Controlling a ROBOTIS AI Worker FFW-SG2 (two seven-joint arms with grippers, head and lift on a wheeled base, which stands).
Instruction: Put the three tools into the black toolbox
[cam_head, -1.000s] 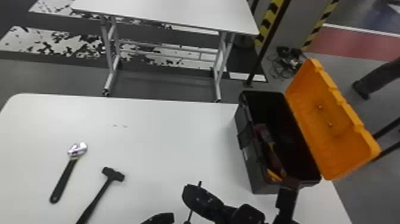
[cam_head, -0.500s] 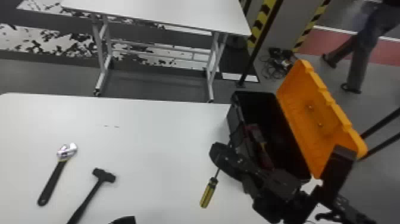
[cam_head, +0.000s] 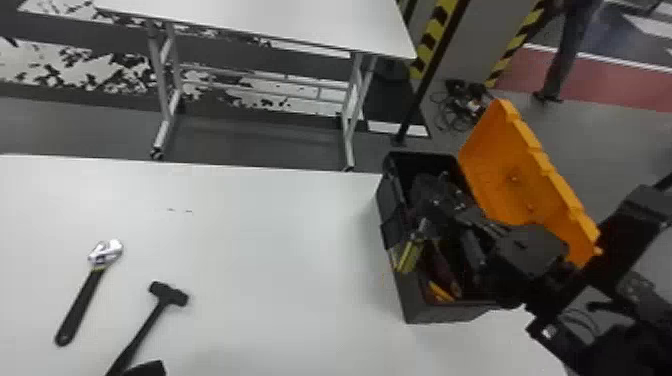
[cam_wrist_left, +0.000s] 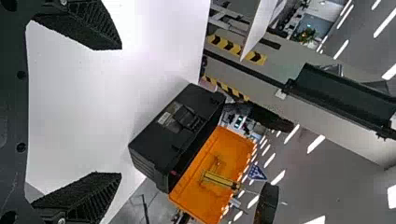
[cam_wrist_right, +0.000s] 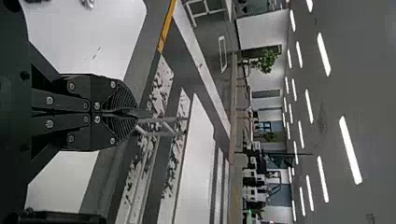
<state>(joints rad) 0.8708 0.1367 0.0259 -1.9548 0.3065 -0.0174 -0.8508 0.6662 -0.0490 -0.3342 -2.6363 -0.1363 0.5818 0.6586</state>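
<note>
In the head view my right gripper (cam_head: 425, 200) is over the black toolbox (cam_head: 414, 305), its yellow-handled screwdriver (cam_head: 410, 256) hanging handle-down by the near-left wall. The right wrist view has my right gripper (cam_wrist_right: 134, 113) shut on the thin shaft. A wrench (cam_head: 80, 306) and a black hammer (cam_head: 141, 334) lie on the table's left. Beside the hammer's handle, at the bottom edge, is the tip of my left gripper (cam_head: 146, 369). In the left wrist view my left gripper (cam_wrist_left: 119, 112) stands open with nothing between its fingers; beyond are the toolbox (cam_wrist_left: 175, 126) and the screwdriver (cam_wrist_left: 219, 180).
The toolbox's orange lid (cam_head: 525, 175) stands open on its right side. Red and yellow items (cam_head: 440, 291) lie inside the box. The white table (cam_head: 280, 260) stretches between the tools and the box, and another table (cam_head: 280, 20) stands behind.
My right gripper has moved right and away from the robot, carrying the screwdriver from over the table to the toolbox. The wrench and hammer lie still on the table.
</note>
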